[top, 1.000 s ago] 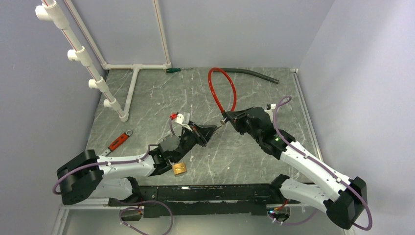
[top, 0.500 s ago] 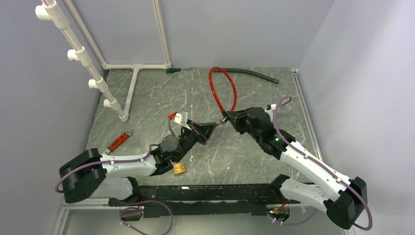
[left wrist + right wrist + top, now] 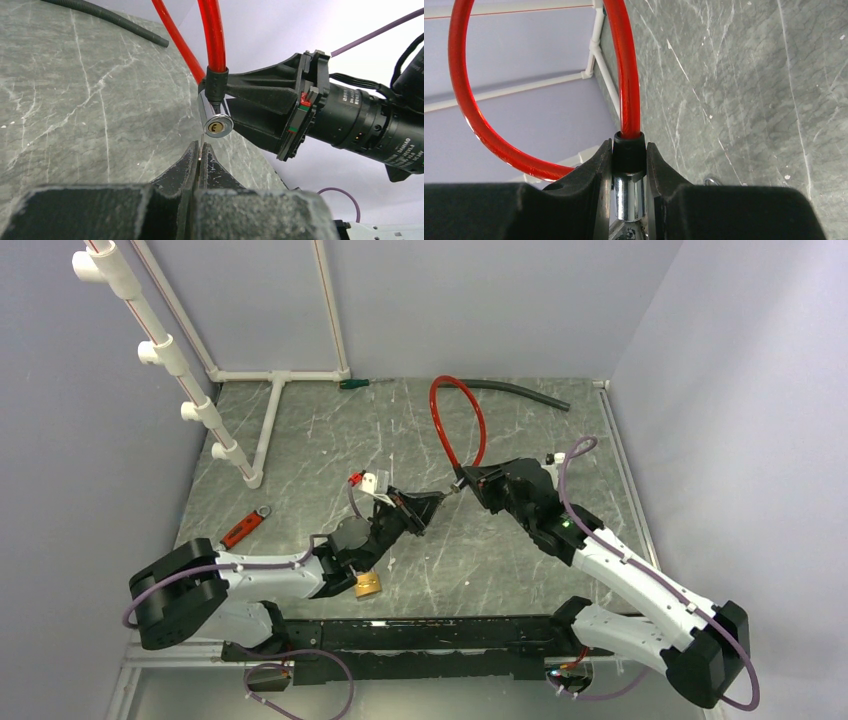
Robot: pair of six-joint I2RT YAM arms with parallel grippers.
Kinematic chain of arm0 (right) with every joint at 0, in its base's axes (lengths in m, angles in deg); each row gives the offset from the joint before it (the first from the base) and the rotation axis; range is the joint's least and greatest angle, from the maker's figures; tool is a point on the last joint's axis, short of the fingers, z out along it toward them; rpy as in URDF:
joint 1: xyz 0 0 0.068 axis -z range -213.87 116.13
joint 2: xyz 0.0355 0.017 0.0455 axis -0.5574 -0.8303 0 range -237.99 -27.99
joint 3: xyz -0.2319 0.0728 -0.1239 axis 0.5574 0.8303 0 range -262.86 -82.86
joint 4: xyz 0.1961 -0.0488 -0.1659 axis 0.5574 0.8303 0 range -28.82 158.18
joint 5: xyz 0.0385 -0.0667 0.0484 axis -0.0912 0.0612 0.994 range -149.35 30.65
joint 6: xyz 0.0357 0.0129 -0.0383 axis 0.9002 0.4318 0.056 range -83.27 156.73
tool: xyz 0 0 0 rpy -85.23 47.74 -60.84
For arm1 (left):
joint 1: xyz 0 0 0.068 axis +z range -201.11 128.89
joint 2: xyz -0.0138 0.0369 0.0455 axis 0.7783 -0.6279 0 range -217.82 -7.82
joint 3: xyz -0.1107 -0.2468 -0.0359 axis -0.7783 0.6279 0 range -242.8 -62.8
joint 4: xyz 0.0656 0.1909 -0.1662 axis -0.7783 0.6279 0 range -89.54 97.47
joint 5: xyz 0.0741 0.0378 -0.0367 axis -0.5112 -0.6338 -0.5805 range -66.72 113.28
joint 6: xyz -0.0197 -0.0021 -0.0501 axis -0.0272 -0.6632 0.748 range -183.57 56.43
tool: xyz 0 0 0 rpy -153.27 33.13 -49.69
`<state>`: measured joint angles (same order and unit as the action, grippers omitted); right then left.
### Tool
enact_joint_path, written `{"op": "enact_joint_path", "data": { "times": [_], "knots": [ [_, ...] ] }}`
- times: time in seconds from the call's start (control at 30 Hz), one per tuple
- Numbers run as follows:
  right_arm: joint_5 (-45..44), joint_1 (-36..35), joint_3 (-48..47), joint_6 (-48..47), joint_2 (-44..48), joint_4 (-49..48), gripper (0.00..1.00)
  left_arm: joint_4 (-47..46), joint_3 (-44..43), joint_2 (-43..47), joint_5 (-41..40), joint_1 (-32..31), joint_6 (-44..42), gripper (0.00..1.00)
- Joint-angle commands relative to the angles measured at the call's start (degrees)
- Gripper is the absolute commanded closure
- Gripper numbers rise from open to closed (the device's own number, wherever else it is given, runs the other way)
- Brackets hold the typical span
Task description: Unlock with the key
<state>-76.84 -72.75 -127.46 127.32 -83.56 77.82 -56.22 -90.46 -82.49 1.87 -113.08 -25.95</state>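
Gripping the red cable lock [image 3: 626,75] at its chrome barrel [image 3: 628,200], the right gripper [image 3: 629,165] is clamped tight. Opposite, the left gripper [image 3: 200,162] pinches the key [image 3: 201,144], tip just beside the keyhole [image 3: 218,127].

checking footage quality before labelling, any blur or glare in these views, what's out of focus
Top view: even soft light, faint shadows, all sharp. Left wrist: lock crisp with highlights on its chrome, left fingers softer up close. Right wrist: cable sharp, lock barrel glinting, right fingers soft.
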Motion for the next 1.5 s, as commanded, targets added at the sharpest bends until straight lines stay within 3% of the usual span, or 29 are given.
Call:
{"op": "enact_joint_path", "data": {
  "times": [0.0,0.5,0.93,1.47],
  "knots": [
    [0.9,-0.1,-1.6,1.0,0.0,-5.0,1.0,-4.4,-1.3,-1.1,-1.6,-0.1,-1.7,1.0],
    [-3.9,-0.2,-2.4,0.6,1.0,-2.9,1.0,1.6,0.1,6.1,-0.5,-0.1,-1.0,1.0],
    [-3.1,-0.7,-2.8,1.2,0.2,-3.4,1.0,-2.7,-1.9,-0.2,0.4,-0.1,-2.9,1.0],
    [-5.5,-0.8,-2.5,1.1,0.6,-3.8,1.0,-1.2,-1.5,2.7,0.5,-0.1,-2.1,1.0]
  ]
}}
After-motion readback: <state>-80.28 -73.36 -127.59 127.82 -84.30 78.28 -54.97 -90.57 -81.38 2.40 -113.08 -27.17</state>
